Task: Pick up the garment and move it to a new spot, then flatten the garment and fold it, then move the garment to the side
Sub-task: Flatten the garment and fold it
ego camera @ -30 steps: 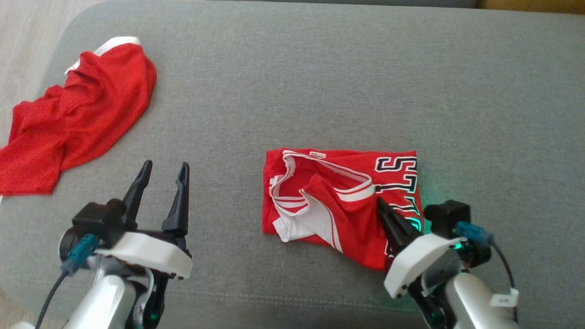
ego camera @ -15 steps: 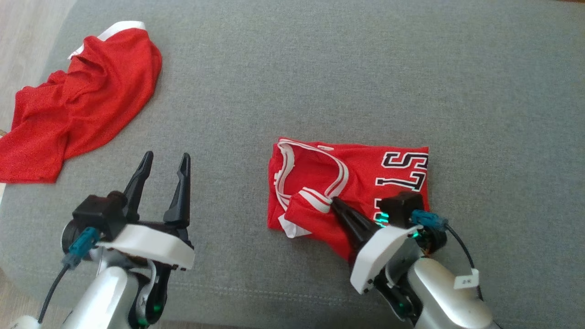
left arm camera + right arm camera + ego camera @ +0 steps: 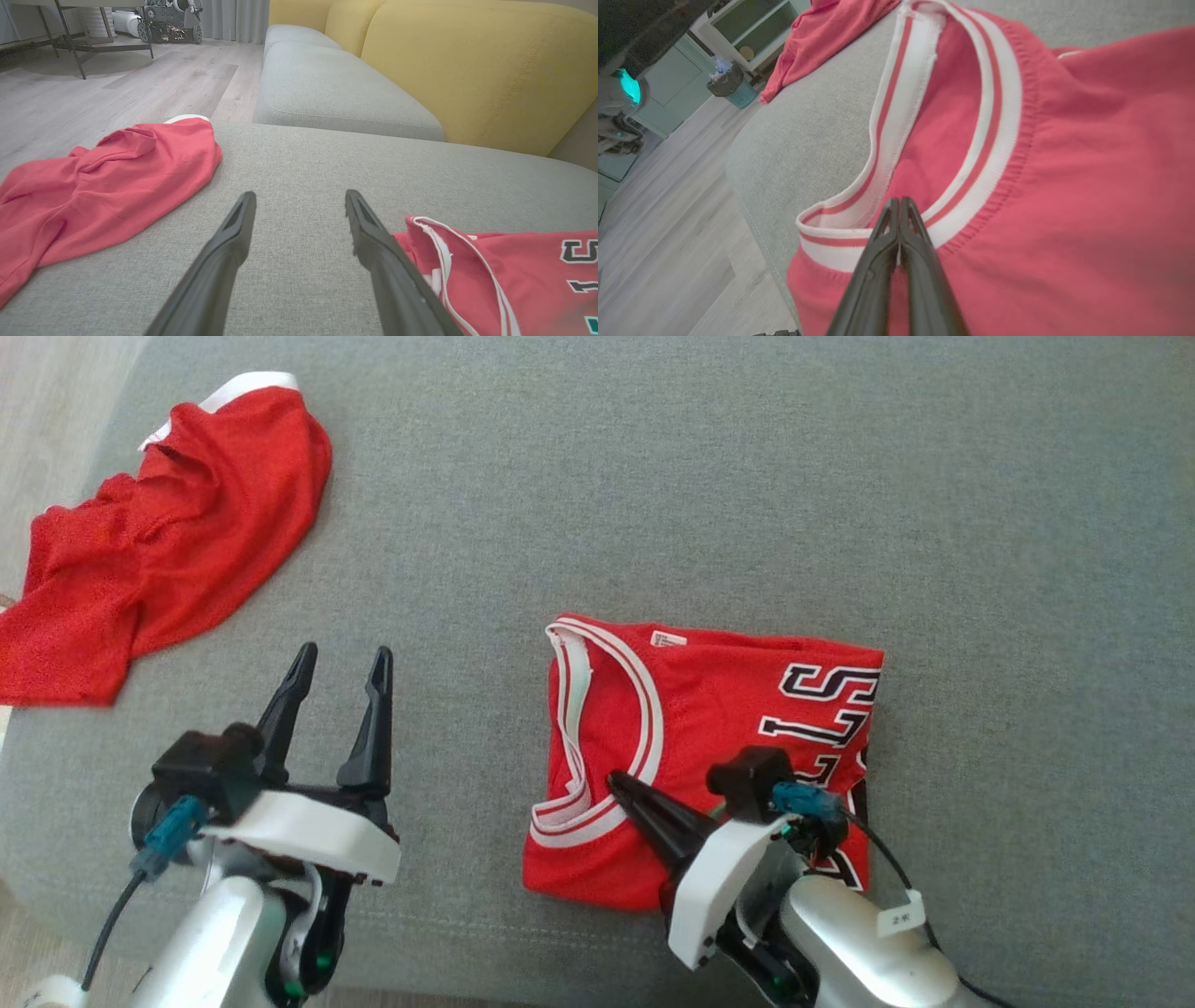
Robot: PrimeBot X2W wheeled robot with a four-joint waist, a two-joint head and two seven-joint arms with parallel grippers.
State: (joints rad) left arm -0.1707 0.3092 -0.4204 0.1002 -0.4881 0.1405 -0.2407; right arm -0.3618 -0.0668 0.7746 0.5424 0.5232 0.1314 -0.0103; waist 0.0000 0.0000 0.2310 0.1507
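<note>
Red jersey lies at lower centre of the head view on the grey sofa seat. A second ago its front was bunched, white inside showing; now it lies flat, with the collar in a clean loop. Right tool has its fingers pressed together, pinching the jersey's cloth, tip on the collar trim. Left tool hangs spread at lower left. A second red garment lies crumpled at upper left. Smoothing looks nearly done; the move aside is probably what remains.

The red jersey bears black white-edged letters, "L" and "S" readable sideways.
</note>
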